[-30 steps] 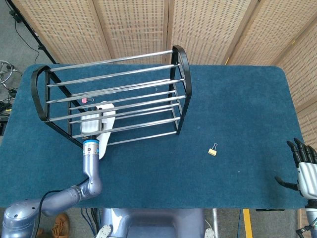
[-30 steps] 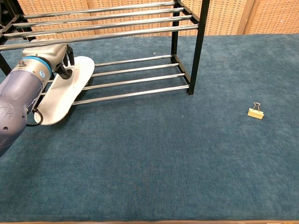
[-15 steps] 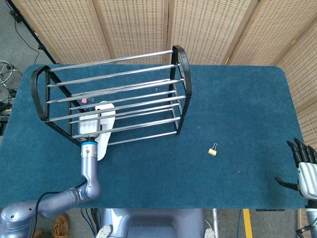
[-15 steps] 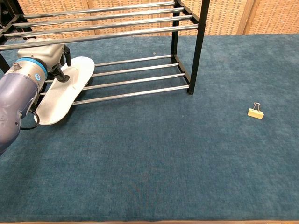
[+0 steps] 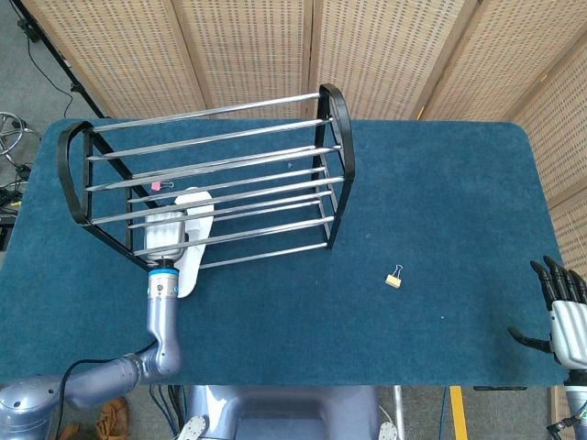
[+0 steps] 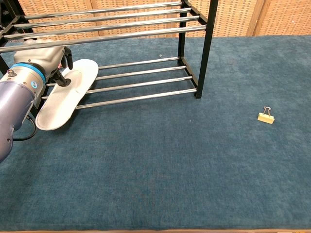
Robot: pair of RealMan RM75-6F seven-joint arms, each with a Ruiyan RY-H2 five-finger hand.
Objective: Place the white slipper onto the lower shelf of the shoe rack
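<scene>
- White slipper (image 6: 64,99) lay toe-in across the lower shelf (image 6: 141,86) bars, heel overhanging onto the tabletop (image 6: 170,160).
- My left hand (image 6: 46,60) held its inner edge; exact finger lie unclear.
- Right hand (image 5: 564,316) idle, fingers apart.
- Judged: push deeper, level, before releasing.

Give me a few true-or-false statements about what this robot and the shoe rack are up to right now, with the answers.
1. The white slipper lies across the rack's lower bars with its near end on the blue cloth. True.
2. The left hand is at the slipper. True.
3. The right hand is carrying a slipper too. False: it holds nothing, fingers apart, at the table's edge.
4. The binder clip sits on the shoe rack. False: it lies on the table, away from the rack.
5. The rack's top shelf is full of shoes. False: no shoes lie on its bars.
</scene>
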